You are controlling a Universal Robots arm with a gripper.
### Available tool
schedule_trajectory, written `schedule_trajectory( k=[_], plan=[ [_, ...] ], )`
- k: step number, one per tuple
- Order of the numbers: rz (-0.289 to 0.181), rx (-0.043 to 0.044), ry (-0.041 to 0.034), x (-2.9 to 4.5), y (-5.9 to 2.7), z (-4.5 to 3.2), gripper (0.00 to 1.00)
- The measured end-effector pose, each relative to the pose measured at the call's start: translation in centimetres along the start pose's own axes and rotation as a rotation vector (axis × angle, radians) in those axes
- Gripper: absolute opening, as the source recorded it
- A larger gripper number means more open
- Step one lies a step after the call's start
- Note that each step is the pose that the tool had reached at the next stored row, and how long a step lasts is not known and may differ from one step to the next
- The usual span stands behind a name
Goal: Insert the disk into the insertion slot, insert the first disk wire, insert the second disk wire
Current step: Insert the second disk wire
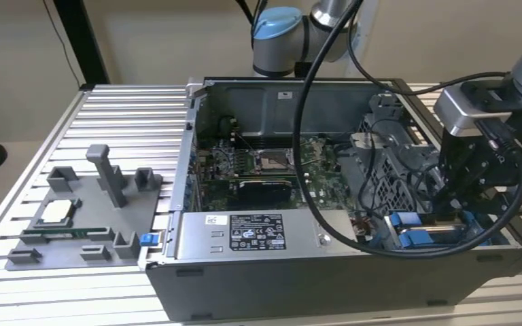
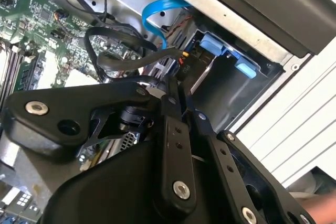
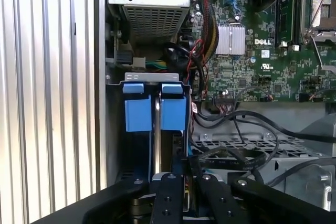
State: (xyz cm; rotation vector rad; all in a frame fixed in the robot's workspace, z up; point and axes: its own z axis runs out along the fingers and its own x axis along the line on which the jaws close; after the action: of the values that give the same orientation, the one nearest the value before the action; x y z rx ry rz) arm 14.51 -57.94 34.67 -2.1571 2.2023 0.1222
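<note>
The insertion slot (image 3: 114, 129) is a grey metal bay at the case's front corner on the exterior view's right (image 1: 397, 234), with two blue plastic pieces (image 3: 138, 109) at its mouth. A thin silver edge runs between them; I cannot make out the disk itself. My gripper (image 3: 190, 176) hangs just over the bay, beside the blue pieces (image 2: 245, 67). Its fingers (image 2: 173, 129) are shut on the end of a flat black disk wire (image 3: 233, 156) that loops off toward the motherboard. A blue wire (image 2: 157, 11) curls behind the bay.
The open computer case (image 1: 270, 272) lies on a slatted table. Inside are the motherboard (image 1: 261, 163), a labelled grey box (image 1: 252, 234) and a tangle of black cables (image 2: 118, 56). A grey fixture (image 1: 79, 217) with small parts stands at the exterior view's left.
</note>
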Motion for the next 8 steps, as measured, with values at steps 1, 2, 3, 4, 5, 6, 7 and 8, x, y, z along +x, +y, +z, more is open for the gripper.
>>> schedule_trajectory(
  k=[1,2,3,4,5,6,7,8],
  plan=[
    [0.0,0.0,-0.0001,0.03,-0.01,0.01,0.0],
    [0.0,0.0,-0.0002,0.04,-0.01,0.04,0.0],
    [0.0,0.0,-0.0002,0.04,-0.02,0.09,0.0],
    [0.0,0.0,-0.0001,0.05,-0.02,0.13,0.0],
    [0.0,0.0,0.0,0.06,-0.02,0.18,0.0],
    [0.0,0.0,-0.0001,0.07,-0.02,0.24,0.0],
    [0.0,0.0,-0.0002,0.07,-0.03,0.31,0.0],
    [0.0,0.0001,-0.0002,0.08,-0.03,0.38,0.0]
  ],
)
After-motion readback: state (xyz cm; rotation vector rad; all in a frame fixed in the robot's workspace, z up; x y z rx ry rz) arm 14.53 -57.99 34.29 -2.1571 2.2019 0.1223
